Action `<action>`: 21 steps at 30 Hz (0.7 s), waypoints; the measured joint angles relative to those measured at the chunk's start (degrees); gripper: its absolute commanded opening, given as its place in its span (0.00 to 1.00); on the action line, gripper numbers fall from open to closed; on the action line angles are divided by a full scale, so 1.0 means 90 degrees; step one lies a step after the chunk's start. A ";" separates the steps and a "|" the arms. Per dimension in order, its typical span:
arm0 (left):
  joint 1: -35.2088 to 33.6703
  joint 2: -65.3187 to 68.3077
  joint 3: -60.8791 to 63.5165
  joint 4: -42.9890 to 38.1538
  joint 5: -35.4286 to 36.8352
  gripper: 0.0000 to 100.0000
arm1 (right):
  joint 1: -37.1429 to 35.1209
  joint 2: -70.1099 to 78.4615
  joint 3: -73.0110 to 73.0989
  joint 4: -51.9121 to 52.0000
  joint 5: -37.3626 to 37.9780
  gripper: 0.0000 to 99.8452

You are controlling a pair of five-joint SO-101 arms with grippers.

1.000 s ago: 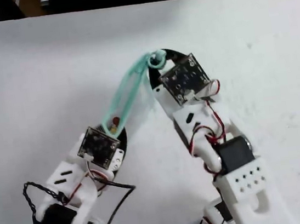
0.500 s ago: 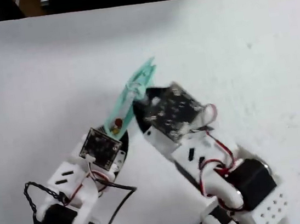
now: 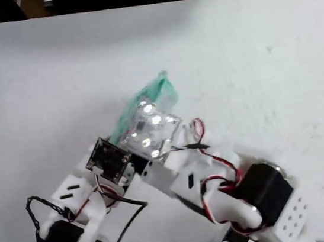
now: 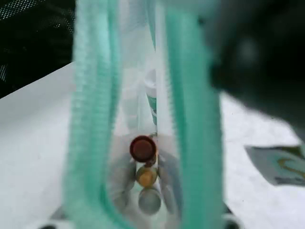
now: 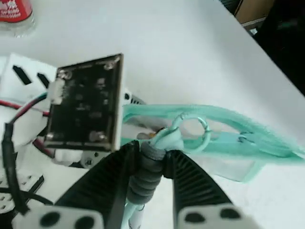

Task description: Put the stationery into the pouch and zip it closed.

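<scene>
While the left arm [image 3: 71,198] sits at 7 o'clock of the table [image 3: 272,47] in the high view, the pouch [image 3: 155,92] is seen running from that arm's camera board [image 3: 108,158] out toward 1 o'clock. The left gripper is clamped on it.

From the left wrist, the pouch [image 4: 90,119] is viewed end-on with its teal zip edges spread apart. Three pens are seen inside it, butt ends stacked: a red cap [image 4: 143,148], an amber end [image 4: 147,175] and a silver end [image 4: 149,200]. Deeper in lies a white tube [image 4: 151,95] with a green label, its print too blurred to read. A printed card [image 4: 279,164] lies flat on the table beside the pouch, also illegible.

At centre in the high view, the right arm [image 3: 250,199] comes in from 5 o'clock, its lit wrist camera [image 3: 150,128] over the pouch's middle. In the right wrist view the right gripper [image 5: 151,149] is pinched onto the zipper pull [image 5: 164,138], ring attached, on the pouch [image 5: 238,138], next to the left arm's board [image 5: 86,100]. A red-labelled bottle [image 5: 14,12] stands farther off, print left unread.
</scene>
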 measured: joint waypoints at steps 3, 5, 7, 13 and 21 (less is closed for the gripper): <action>0.0010 0.0010 0.0000 0.0117 -0.0010 0.02 | -0.0098 0.0342 -0.0293 0.0479 0.0000 0.02; 0.0010 0.0000 0.0000 0.0156 -0.0010 0.02 | -0.0107 0.0508 -0.0488 0.0684 0.0000 0.02; 0.0010 -0.0010 0.0000 0.0205 -0.0010 0.02 | -0.0176 0.0664 -0.0674 0.0879 0.0000 0.02; 0.0010 -0.0010 0.0000 0.0205 -0.0010 0.02 | -0.0713 0.0899 -0.0772 0.1026 0.0000 0.02; 0.0010 -0.0010 -0.0010 0.0205 -0.0010 0.02 | -0.1387 0.0996 -0.0791 0.1211 0.0000 0.02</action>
